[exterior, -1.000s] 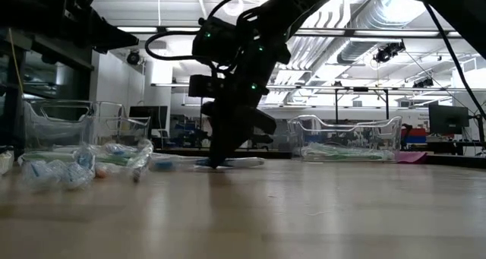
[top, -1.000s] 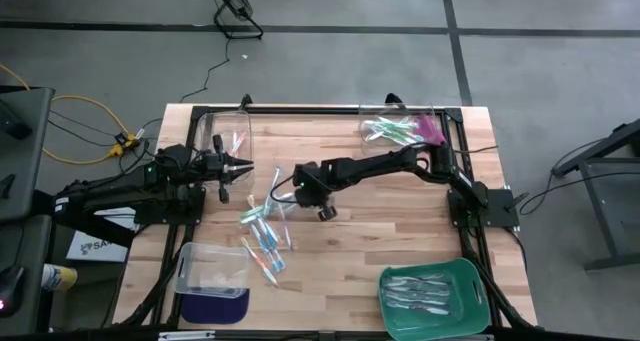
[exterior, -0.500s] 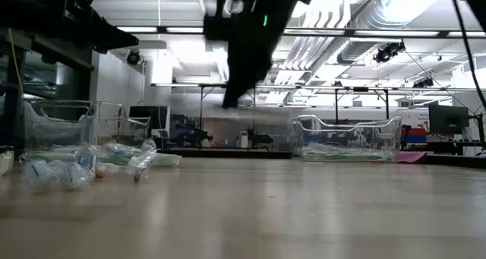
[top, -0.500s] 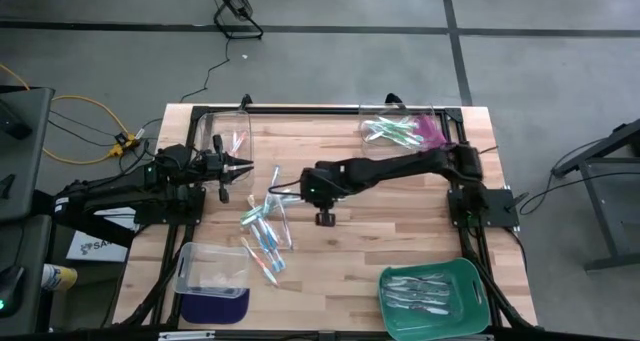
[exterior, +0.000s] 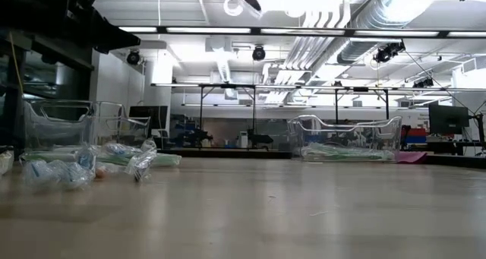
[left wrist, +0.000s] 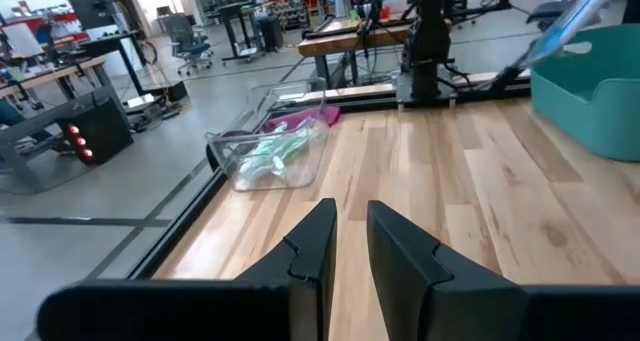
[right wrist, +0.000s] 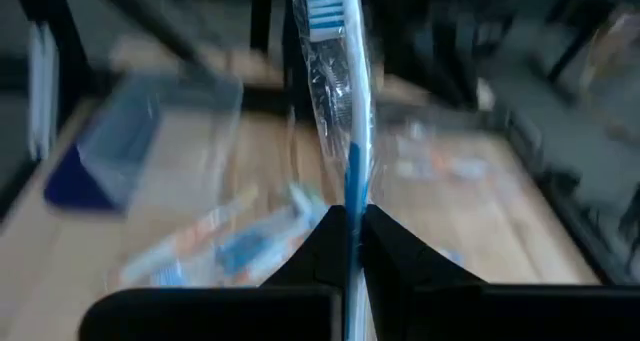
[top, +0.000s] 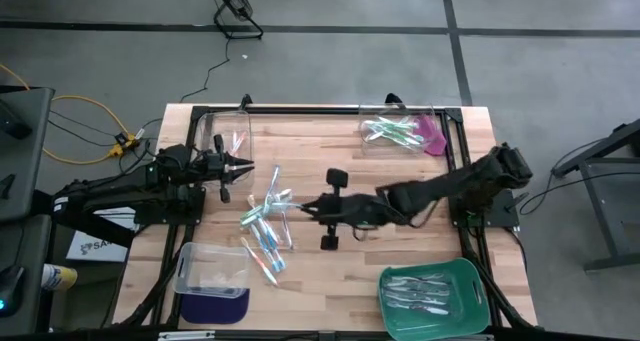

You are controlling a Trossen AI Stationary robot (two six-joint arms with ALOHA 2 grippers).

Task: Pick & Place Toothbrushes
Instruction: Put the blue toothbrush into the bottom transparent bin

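Between the right claw's (right wrist: 350, 243) two dark fingers, seen close in its own wrist view, stands a blue toothbrush (right wrist: 342, 91) in a clear wrapper, bristles away from the claw and the handle pinched tight, so the claw is closed on it. A second ago this claw was down at the loose pile of toothbrushes (top: 264, 231) near the middle of the bench (top: 400, 241); half a second ago it had risen off the wood, and now in the high view the right claw (top: 300, 207) sits just beside that pile with the arm swung round and stretched high above the bench from the right side. In the low view the arm has gone up out of the picture and only the heap of wrapped brushes remains on the left. That reads as a pick made good: one brush is off the pile and in the air, and what I judge comes next is the carry to a container. Farther off, the left claw (top: 243, 166) waits where it was, near the clear bin (top: 213, 133) at the left rear, its fingers set narrow with a slim gap and nothing between them. Beyond lie the far clear bin holding green brushes (top: 392, 131) and, at the near right corner, the green tray (top: 472, 281) with pale ones
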